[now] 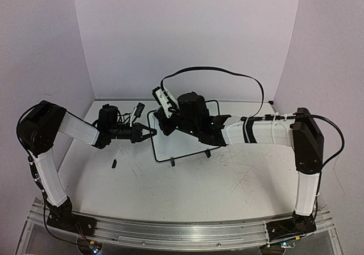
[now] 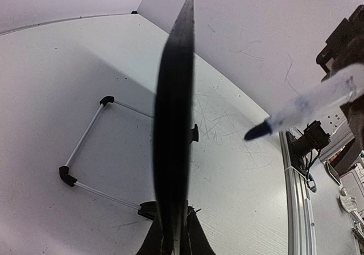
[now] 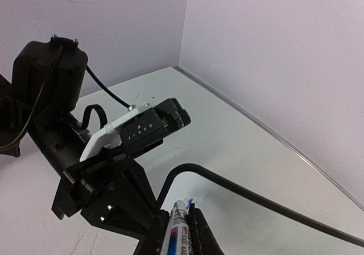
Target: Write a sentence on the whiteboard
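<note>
The whiteboard (image 1: 187,144), white with a thin black rounded frame, stands mid-table on small black feet. My left gripper (image 1: 150,132) is shut on its left edge. In the left wrist view that frame edge (image 2: 173,124) runs up from between my left gripper's (image 2: 174,241) fingers. My right gripper (image 1: 162,122) hovers over the board's upper left corner, shut on a marker (image 3: 180,232). The marker's blue tip (image 2: 259,131) points down at the board. The board's frame (image 3: 239,186) curves just beyond the tip. No sentence shows on the visible board surface.
A small black cap-like piece (image 1: 114,164) lies on the table left of the board. A stand of thin white rods with black corners (image 2: 85,147) sits behind the board. Walls enclose the table at the back and on both sides. An aluminium rail (image 1: 182,232) runs along the near edge.
</note>
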